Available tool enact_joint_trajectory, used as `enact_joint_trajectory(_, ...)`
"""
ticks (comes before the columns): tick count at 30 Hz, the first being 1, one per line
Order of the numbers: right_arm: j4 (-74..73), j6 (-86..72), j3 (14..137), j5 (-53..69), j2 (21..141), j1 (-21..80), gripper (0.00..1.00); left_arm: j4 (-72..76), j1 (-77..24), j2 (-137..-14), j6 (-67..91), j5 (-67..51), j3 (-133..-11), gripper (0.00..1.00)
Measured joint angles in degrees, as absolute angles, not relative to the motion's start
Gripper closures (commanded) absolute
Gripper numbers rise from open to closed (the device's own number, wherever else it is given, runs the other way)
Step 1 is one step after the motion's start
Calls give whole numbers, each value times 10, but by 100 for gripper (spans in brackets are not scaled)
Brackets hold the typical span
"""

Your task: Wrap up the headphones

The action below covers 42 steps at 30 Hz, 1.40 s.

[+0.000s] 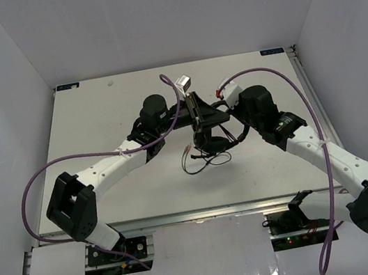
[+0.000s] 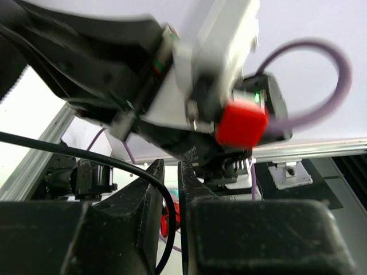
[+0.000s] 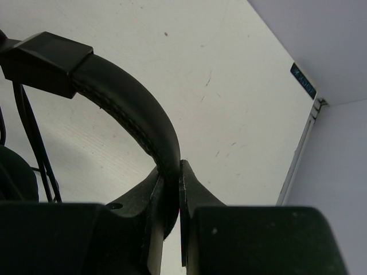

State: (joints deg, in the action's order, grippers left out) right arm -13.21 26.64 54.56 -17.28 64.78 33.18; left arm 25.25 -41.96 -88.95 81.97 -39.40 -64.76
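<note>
The black headphones (image 1: pixel 210 133) are held up over the middle of the table between both grippers. My right gripper (image 1: pixel 226 115) is shut on the padded headband (image 3: pixel 126 103), which arches up and left from between its fingertips (image 3: pixel 171 172). An earcup (image 3: pixel 10 172) shows at the left edge of the right wrist view. My left gripper (image 1: pixel 194 111) is nearly closed on the thin black cord (image 2: pixel 86 153), which runs between its fingers (image 2: pixel 170 166). The rest of the cord (image 1: pixel 206 164) lies looped on the table, with its reddish plugs (image 1: pixel 186 152) beside it.
The right arm's wrist with a red block (image 2: pixel 241 123) fills the left wrist view just beyond the left fingers. Purple arm cables (image 1: pixel 36 183) loop out on both sides. White walls surround the table, and a metal rail (image 1: pixel 197 214) runs along its near edge.
</note>
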Motion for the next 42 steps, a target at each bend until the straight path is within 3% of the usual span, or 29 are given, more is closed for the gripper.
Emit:
enact_joint_trajectory(10, -166, 199, 583, -165, 674, 305, 92, 195, -441, -880, 774, -392, -657, 75)
enact_joint_trajectory(28, -166, 261, 576, -125, 638, 305, 92, -325, -427, -935, 313, -348, -997, 78)
enact_joint_trajectory(42, -179, 295, 572, -85, 642, 304, 92, -477, -428, -952, 172, -280, -995, 78)
